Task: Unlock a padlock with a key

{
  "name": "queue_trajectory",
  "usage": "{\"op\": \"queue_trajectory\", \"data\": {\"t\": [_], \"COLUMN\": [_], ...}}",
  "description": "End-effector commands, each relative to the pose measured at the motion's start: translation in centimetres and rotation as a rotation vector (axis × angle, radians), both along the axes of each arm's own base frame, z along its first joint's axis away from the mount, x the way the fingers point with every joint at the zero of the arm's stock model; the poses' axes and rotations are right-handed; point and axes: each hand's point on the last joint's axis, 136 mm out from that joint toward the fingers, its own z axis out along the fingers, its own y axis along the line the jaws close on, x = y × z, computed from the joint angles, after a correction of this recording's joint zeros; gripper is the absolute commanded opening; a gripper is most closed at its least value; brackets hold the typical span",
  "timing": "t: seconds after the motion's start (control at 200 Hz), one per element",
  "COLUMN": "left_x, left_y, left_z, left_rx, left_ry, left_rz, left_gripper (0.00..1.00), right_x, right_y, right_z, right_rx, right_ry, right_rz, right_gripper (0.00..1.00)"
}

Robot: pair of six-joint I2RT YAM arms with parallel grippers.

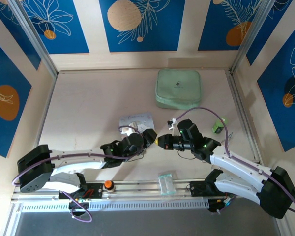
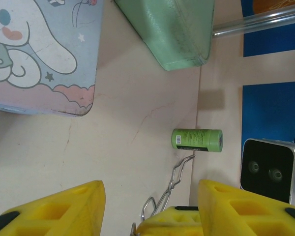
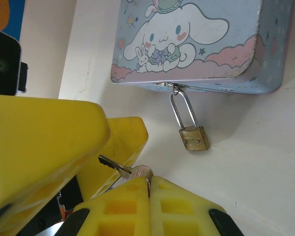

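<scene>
Evidently, the right gripper [image 3: 148, 184] pinches the tiny flat silvery metal key [image 3: 125, 168] by its head, offering the blade between the half-spread, empty jaws of the left gripper [image 2: 151, 191] for regrasping.

the left half of the table [image 1: 83, 113] lies bare, so a gripper could pass there freely, and a bare strip also runs between the cartoon box [image 1: 136, 120] and the green pouch [image 1: 178, 88] behind it. just in front of the box the room is tight: the left gripper [image 1: 150, 136] and the right gripper [image 1: 160, 140] stand tip to tip, and the padlock [image 3: 194, 137] hangs from the box edge near them. a bent wire loop [image 2: 169, 189] lies just beside the grippers, and a small green roll [image 1: 219, 126] lies further right, toward the wall.
</scene>
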Motion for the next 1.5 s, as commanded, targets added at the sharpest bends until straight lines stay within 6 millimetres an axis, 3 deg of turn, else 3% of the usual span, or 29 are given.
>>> {"op": "queue_trajectory", "data": {"t": [0.0, 0.41, 0.54, 0.59, 0.725, 0.77, 0.81, 0.951, 1.121, 1.251, 1.491], "left_x": [-0.3, -0.3, -0.2, -0.1, 0.6, 1.0, 1.3, 1.7, 0.5, -0.4, -1.5], "left_y": [-0.2, 0.9, 1.1, 1.2, 1.8, 1.9, 1.8, 0.9, 0.3, -0.1, -0.6], "left_z": [-0.4, -1.6, -1.6, -1.3, 1.0, 2.1, 3.3, 7.8, 10.7, 12.8, 14.9], "left_rx": [0.026, 0.077, 0.09, 0.105, 0.166, 0.177, 0.179, 0.232, 0.301, 0.217, 0.144], "left_ry": [0.021, 0.049, 0.039, 0.017, -0.103, -0.16, -0.219, -0.44, -0.6, -0.687, -0.756], "left_rz": [-0.005, 0.03, 0.032, 0.029, -0.01, -0.044, -0.085, -0.305, -0.52, -0.577, -0.624], "left_gripper": [0.49, 0.08, 0.0, 0.0, 0.0, 0.0, 0.0, 0.0, 0.0, 0.0, 0.0], "right_x": [-0.2, -0.2, -0.1, -0.1, 1.0, 1.5, 1.8, 1.6, 1.1, 0.8, -0.1], "right_y": [0.4, 1.0, 1.2, 1.2, -0.1, -0.9, -1.5, -2.4, -2.4, -1.8, -0.7], "right_z": [0.2, -0.1, -0.1, 0.1, 1.6, 2.3, 3.2, 6.9, 9.9, 11.6, 13.2], "right_rx": [0.037, 0.048, 0.053, 0.057, 0.109, 0.13, 0.159, 0.284, 0.354, 0.411, 0.461], "right_ry": [0.015, 0.028, 0.019, 0.012, -0.007, -0.035, -0.07, -0.174, -0.281, -0.362, -0.442], "right_rz": [0.013, 0.025, 0.035, 0.04, -0.008, -0.038, -0.051, 0.044, 0.15, 0.192, 0.263], "right_gripper": [0.0, 0.0, 0.03, 0.14, 0.79, 0.91, 0.96, 0.99, 0.96, 0.79, 0.62]}}
